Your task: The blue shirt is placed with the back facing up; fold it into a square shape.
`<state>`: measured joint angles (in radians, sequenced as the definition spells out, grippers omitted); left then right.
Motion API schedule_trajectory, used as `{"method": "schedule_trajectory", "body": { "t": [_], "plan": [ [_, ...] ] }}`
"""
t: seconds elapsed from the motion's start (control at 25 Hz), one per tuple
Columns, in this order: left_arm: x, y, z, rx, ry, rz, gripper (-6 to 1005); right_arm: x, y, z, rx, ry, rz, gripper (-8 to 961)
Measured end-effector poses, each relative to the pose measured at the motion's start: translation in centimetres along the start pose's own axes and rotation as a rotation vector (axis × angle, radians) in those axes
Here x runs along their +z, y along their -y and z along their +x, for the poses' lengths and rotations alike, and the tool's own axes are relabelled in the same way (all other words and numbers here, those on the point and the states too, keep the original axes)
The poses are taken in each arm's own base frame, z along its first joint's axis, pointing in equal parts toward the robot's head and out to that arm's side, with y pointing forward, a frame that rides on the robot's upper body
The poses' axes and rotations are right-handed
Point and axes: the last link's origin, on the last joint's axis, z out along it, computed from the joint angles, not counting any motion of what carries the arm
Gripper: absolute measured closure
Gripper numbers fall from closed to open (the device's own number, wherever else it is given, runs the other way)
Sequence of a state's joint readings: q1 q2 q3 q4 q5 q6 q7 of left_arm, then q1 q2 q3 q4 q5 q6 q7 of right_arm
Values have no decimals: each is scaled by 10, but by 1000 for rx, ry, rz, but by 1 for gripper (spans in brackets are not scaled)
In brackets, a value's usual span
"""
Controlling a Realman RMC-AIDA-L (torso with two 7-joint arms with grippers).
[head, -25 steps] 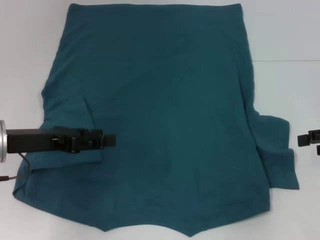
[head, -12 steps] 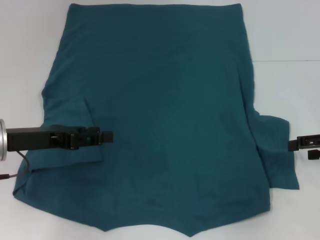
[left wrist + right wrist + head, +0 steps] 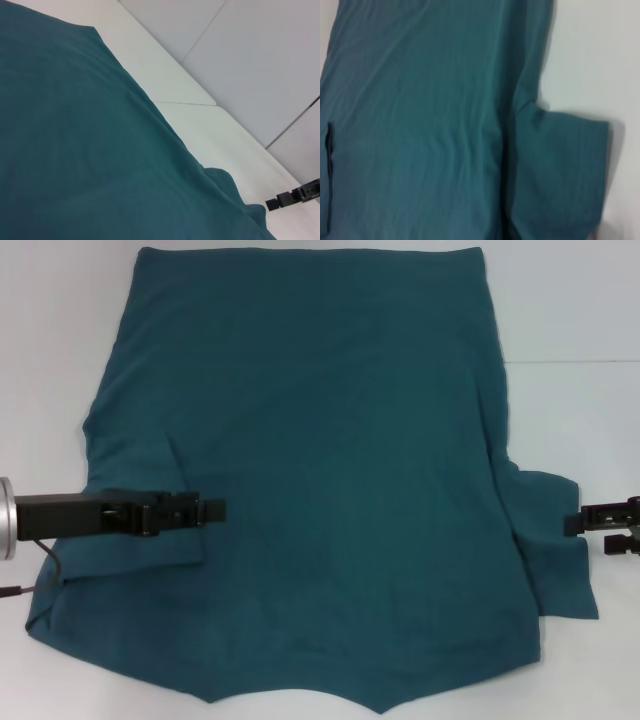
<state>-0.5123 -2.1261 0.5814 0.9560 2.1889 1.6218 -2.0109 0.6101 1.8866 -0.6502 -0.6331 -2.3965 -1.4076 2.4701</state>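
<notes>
now the right end effector, grip unclear, has reached the blue shirt sleeve edge.

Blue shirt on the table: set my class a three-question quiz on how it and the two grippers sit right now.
1. True or false: the shirt is already folded into a square.
2. Which gripper reaches over the shirt's body: A left, B right?
3. Fill in: the right gripper is at the edge of the shirt's ____.

Key:
1. False; it lies spread out.
2. A; the left gripper.
3. Sleeve.
</notes>
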Motion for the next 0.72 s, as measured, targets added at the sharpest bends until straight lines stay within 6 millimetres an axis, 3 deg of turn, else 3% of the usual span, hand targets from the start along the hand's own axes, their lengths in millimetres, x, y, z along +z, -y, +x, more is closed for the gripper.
{"method": "schedule_trajectory", "body": {
  "t": [0.72],
  "plan": [
    [0, 3, 0, -2, -8, 18, 401, 13, -5, 0, 0, -17, 6, 34]
  ]
}}
